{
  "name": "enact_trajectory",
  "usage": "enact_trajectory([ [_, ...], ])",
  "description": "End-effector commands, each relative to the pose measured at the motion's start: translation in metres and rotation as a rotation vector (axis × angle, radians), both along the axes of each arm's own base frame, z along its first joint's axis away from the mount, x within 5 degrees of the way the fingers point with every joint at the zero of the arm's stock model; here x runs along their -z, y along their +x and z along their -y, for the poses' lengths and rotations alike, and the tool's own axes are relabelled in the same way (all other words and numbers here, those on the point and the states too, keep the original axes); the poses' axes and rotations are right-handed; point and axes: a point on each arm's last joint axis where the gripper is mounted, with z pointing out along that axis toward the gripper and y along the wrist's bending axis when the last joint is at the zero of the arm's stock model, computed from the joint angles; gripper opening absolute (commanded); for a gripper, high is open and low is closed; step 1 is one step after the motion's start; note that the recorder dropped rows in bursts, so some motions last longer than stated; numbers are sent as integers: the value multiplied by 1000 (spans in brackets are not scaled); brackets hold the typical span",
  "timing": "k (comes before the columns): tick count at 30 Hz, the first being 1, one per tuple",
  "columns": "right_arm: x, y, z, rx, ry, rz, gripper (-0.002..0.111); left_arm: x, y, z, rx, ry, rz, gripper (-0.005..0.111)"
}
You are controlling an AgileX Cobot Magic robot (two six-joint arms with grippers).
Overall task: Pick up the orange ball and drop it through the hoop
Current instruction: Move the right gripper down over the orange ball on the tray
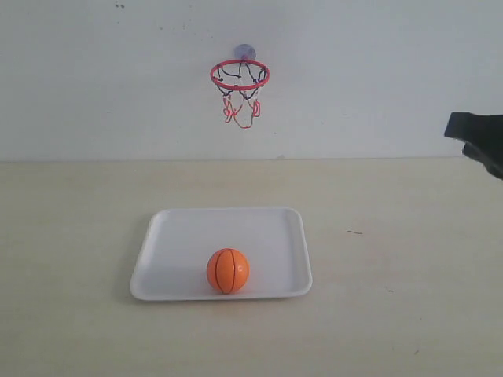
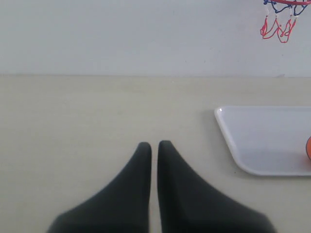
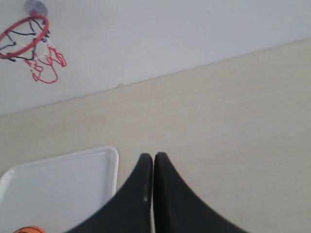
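Note:
The orange ball point(image 1: 228, 271) with black seams rests near the front edge of the white tray point(image 1: 173, 236); slivers of it show in the wrist views point(image 2: 308, 148) point(image 3: 29, 230). The hoop point(image 1: 240, 75), red-rimmed with a dangling string net, hangs on the back wall by a purplish suction cup. My right gripper point(image 1: 479, 141) pokes in at the right edge, well away from the ball; its black fingers are pressed together with nothing between them point(image 3: 153, 156). My left gripper point(image 2: 154, 144) is shut and empty over bare table, left of the tray, and does not show in the exterior view.
The tray point(image 2: 243, 141) lies in the middle of a beige table, whose back edge meets a plain white wall. The hoop's net also shows in the left wrist view point(image 2: 279, 19) and the right wrist view point(image 3: 29, 41).

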Motion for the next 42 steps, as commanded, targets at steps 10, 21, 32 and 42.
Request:
enact_trajectory([
  [10, 27, 119, -55, -549, -234, -461, 0, 0, 0, 0, -2, -5, 4, 4],
  [21, 31, 138, -167, -1048, -600, -409, 2, 0, 0, 0, -2, -5, 4, 4],
  [32, 30, 104, -241, -961, -613, -356, 80, 0, 0, 0, -2, -5, 4, 4],
  [42, 37, 99, -240, -794, -484, -533, 79, 0, 0, 0, -2, -5, 4, 4],
])
